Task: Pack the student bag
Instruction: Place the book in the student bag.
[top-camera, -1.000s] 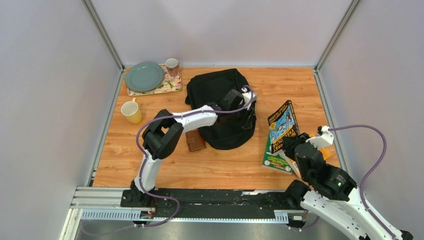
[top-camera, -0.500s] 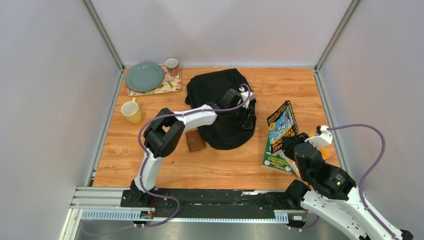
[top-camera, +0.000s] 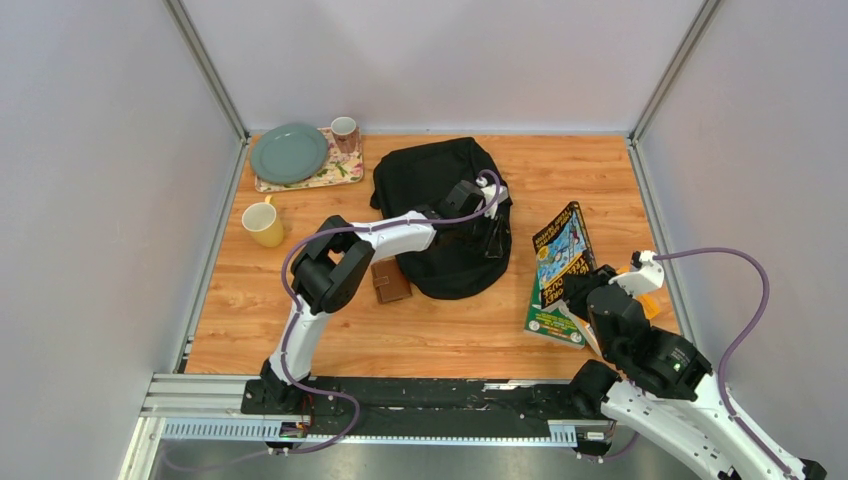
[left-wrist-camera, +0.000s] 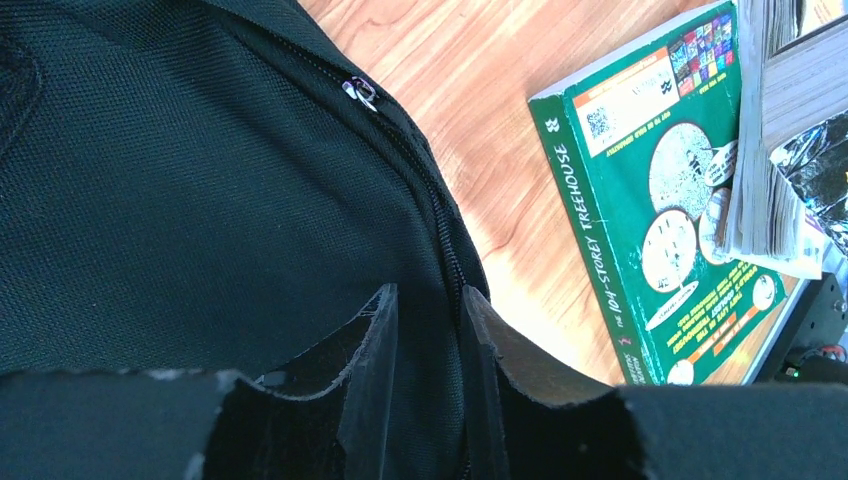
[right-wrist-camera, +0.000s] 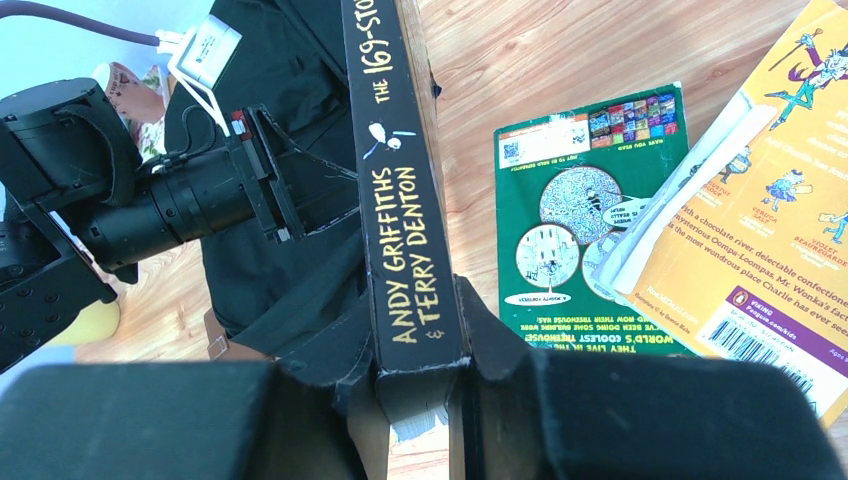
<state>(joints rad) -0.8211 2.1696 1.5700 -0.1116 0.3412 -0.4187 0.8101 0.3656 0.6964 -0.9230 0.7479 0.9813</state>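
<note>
— Where is the student bag (top-camera: 440, 215) found?

— It is laid flat toward the back middle of the bench (top-camera: 450, 335). A brown wallet (top-camera: 390, 281) is seen just beside its near-left edge and a green book (left-wrist-camera: 660, 200) near its right side.

— How is it expected to handle?

— Soft, limp cloth is shown, so it is judged likely to sag and bunch when lifted, and the opening would have to be held apart. A hold is best taken on the zip pull (left-wrist-camera: 360, 92) or the stitched seam along the zip, not on the slack panel.

— And the left tool (left-wrist-camera: 428, 345)?

— Its jaws are set narrowly apart astride the zip line. Whether cloth is pinched cannot be told.

— The right tool (right-wrist-camera: 415, 345)?

— It is clamped on a black-spined book (right-wrist-camera: 395, 170), which is held up on edge to the right of the bag.
</note>
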